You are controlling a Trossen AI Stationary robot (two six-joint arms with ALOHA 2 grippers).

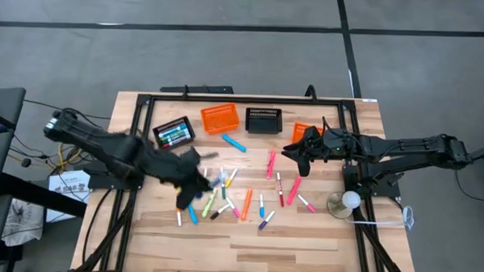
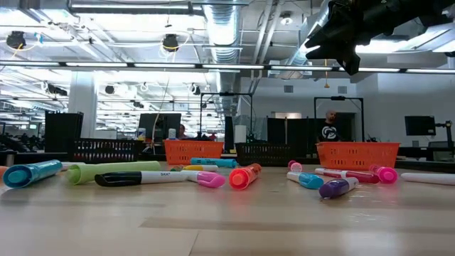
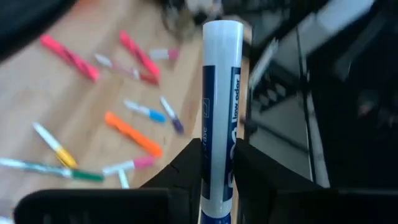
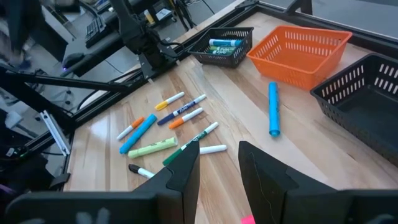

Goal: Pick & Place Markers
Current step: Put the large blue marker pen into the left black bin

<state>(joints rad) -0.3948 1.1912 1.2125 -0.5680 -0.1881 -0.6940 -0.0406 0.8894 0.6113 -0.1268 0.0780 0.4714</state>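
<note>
Step in hand: I judge this the carry stage of one pick; my left tool (image 3: 214, 180) is clamped on a white and dark blue marker (image 3: 221, 99), which stands upright between its two fingers in the left wrist view.

Left tool, place: left of centre in the high view, blurred, above the scattered markers (image 1: 224, 196) on the wooden tabletop (image 1: 246, 241).

Right tool (image 4: 217, 165): it hangs above the tabletop, right of centre in the high view and at the upper right of the low view; its fingers stand narrowly apart with nothing between them.

Task's things: most markers lie loose across the middle of the tabletop, pink, orange, green, blue and purple among them; a light blue marker (image 1: 234, 142) lies alone just below the orange basket (image 1: 219, 117).

Baskets: along the upper middle of the high view sit a black basket holding markers (image 1: 173, 134), the orange basket, an empty-looking black basket (image 1: 263, 120), and another orange one (image 2: 357, 153) partly hidden by my right arm.

Next move, my judgement: carry the held marker over a basket, likely the black one nearest my left tool, lower it inside the rim, then widen the fingers to let go.

Unclear: which basket is meant for this marker.
</note>
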